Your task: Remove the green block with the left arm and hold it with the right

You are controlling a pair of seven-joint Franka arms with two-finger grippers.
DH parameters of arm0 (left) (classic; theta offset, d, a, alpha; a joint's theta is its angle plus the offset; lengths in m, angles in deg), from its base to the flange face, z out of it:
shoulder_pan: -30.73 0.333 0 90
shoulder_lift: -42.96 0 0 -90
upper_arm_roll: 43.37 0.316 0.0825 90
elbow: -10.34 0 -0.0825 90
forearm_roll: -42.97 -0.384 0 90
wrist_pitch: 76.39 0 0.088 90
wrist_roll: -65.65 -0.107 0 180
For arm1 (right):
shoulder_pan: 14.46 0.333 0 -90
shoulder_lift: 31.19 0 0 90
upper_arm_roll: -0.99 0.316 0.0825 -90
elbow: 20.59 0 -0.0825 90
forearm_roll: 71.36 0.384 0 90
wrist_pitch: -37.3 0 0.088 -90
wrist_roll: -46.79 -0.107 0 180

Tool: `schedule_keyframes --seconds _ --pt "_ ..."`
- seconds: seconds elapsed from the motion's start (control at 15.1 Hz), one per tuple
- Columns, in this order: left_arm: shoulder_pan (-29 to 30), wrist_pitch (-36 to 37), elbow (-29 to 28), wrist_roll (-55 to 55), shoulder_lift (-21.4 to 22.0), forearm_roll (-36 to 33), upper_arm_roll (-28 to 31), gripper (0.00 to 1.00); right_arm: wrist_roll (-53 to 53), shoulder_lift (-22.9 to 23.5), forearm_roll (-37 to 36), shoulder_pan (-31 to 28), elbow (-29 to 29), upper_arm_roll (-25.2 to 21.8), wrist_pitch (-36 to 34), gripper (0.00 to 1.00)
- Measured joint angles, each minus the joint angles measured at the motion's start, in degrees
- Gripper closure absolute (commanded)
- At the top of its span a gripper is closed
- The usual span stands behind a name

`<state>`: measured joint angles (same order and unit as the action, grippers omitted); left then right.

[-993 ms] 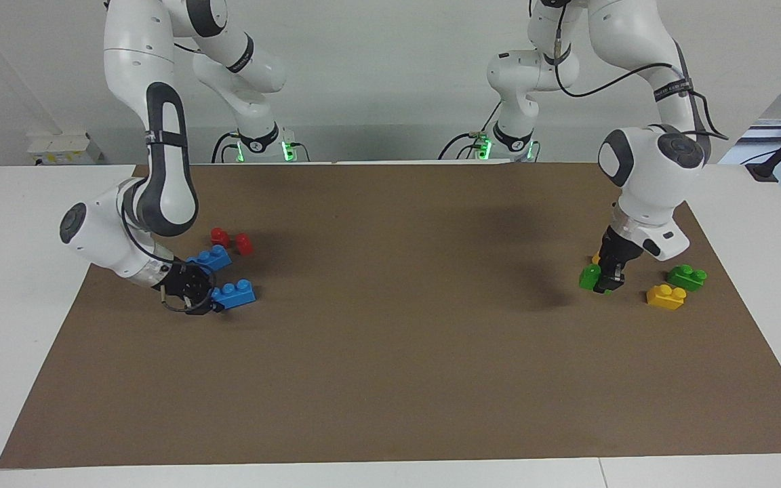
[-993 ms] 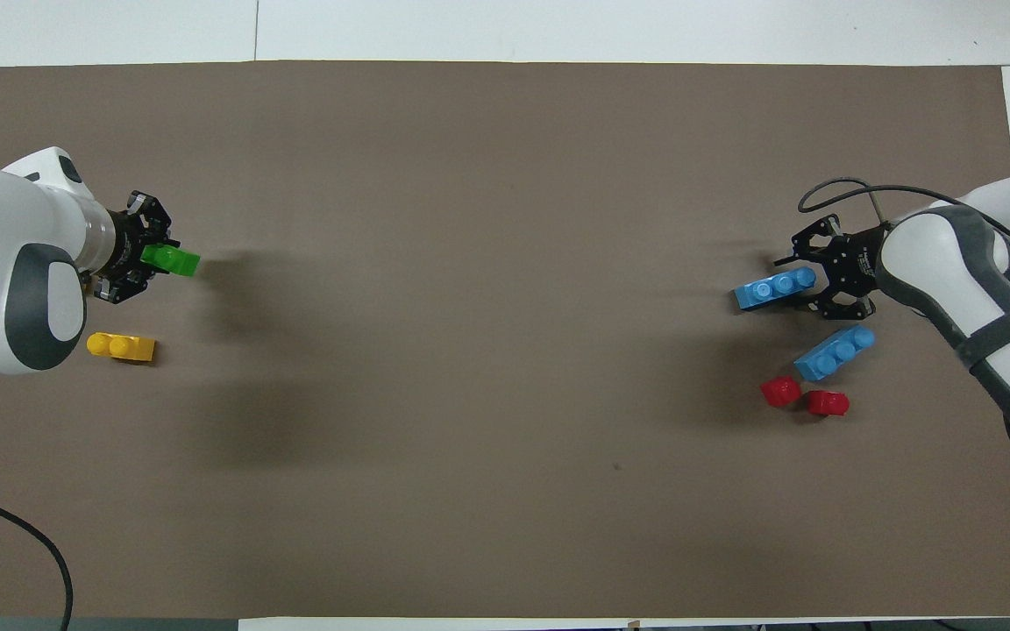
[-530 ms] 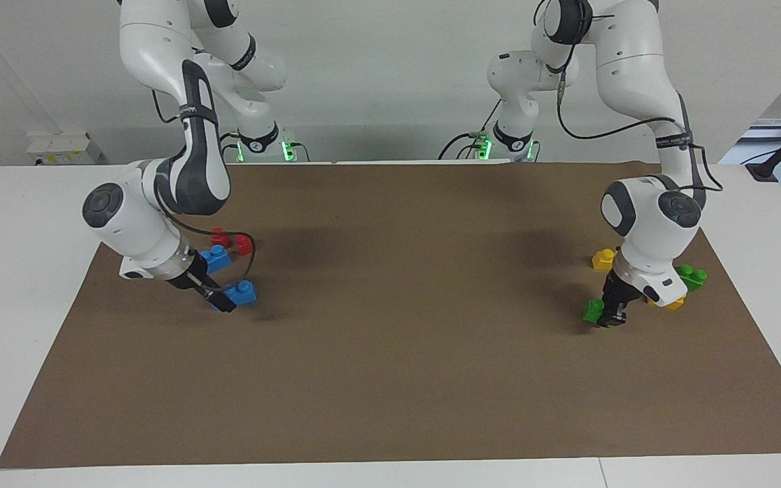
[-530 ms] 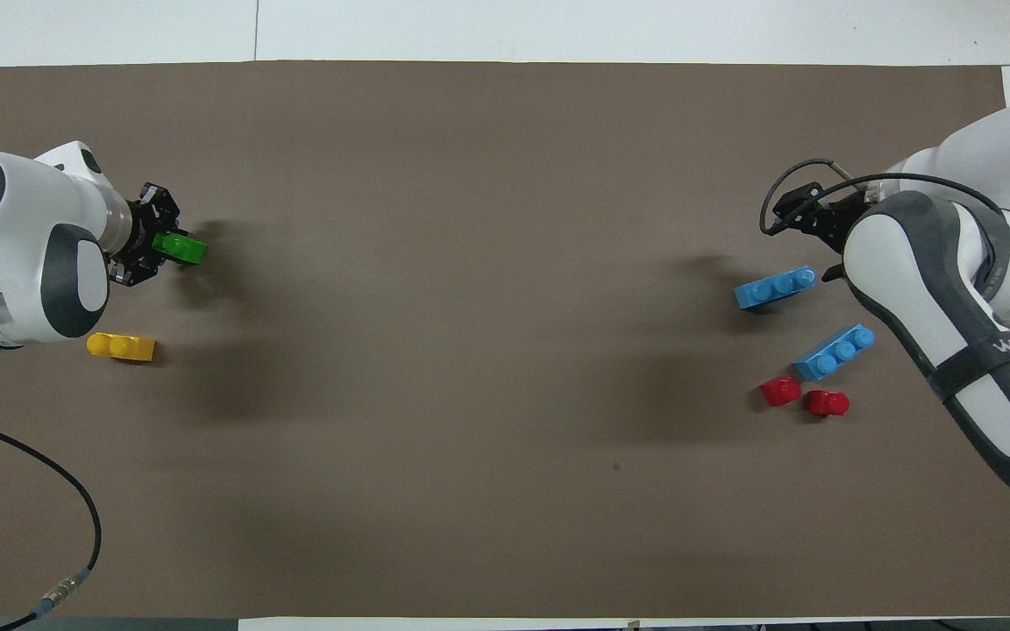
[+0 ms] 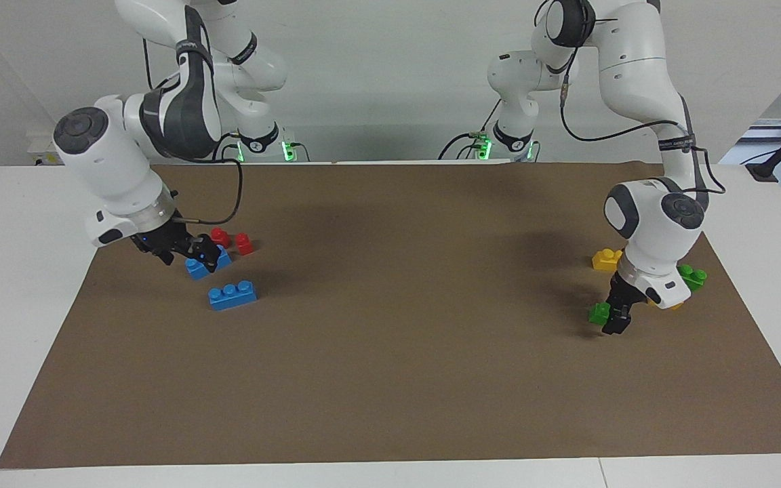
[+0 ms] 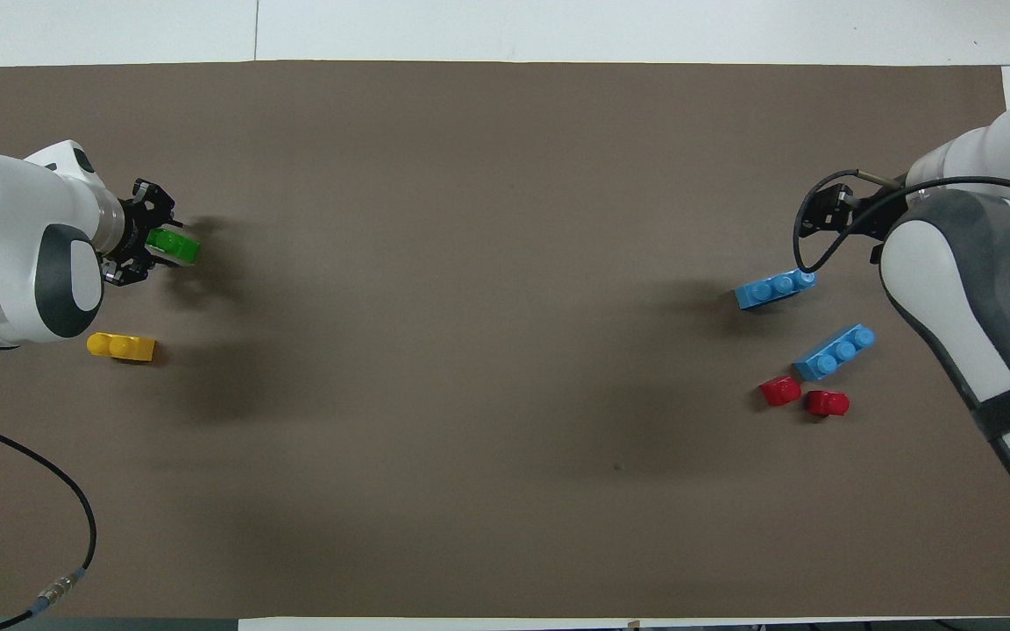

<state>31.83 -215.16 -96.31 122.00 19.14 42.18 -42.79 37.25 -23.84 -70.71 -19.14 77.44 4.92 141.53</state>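
My left gripper point(image 5: 615, 318) is opening to release a green block point(image 5: 598, 312) on the brown mat at the left arm's end of the table. In the overhead view the green block point(image 6: 174, 246) sticks out of the left gripper point(image 6: 150, 245). A yellow brick point(image 5: 606, 259) lies on the mat nearer to the robots, apart from the block. My right gripper point(image 5: 187, 256) is open, empty and raised over the blue bricks at the right arm's end; it also shows in the overhead view point(image 6: 829, 215).
Two blue three-stud bricks point(image 5: 232, 295) point(image 5: 198, 266) and two red pieces point(image 5: 221, 236) point(image 5: 245, 244) lie on the brown mat point(image 5: 390, 352). A second green block point(image 5: 692, 276) and another yellow brick point(image 5: 676, 306) lie beside the left wrist, partly hidden.
My left gripper lowered the green block to the mat and began to open. My right gripper let go of the blue brick and rose above it.
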Motion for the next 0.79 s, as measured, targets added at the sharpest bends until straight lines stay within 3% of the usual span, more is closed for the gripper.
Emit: schedule_keyframes --seconds 0.33,0.79 --pt "-0.02 3.56 1.88 -8.37 4.65 -0.32 -0.27 0.00 1.88 -4.93 -0.05 0.01 -10.53 0.43 -19.41 0.00" --pt "-0.09 30.33 8.16 -35.03 18.79 -0.31 -1.78 0.00 1.13 -3.23 -0.05 -0.04 -9.24 0.32 -20.11 0.00"
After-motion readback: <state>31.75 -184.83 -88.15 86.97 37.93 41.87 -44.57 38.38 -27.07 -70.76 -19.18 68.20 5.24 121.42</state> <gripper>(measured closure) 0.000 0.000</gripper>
